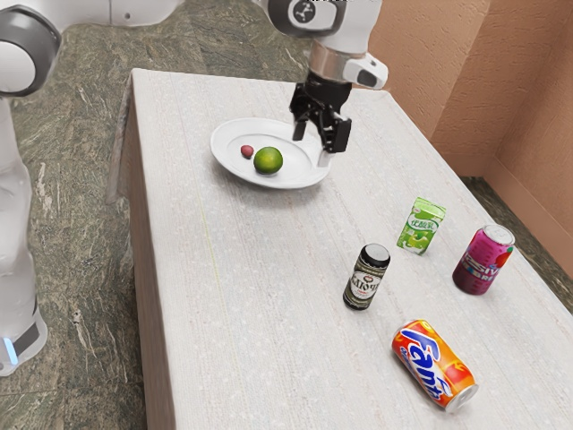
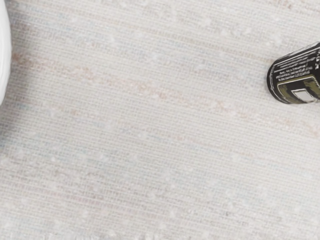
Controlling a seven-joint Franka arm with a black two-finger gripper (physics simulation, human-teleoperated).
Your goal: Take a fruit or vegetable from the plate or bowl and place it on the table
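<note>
Orange Fanta can lying on pale cloth-covered tabletop. Round green lime and small dark-red fruit sit on round white plate; jaws wide apart, raised near its rim.

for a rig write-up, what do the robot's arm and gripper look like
The arm has smooth, rounded white links, dark grey joint rings and a light-blue strip near its foot. The gripper is black and angular, with two fingers.
</note>
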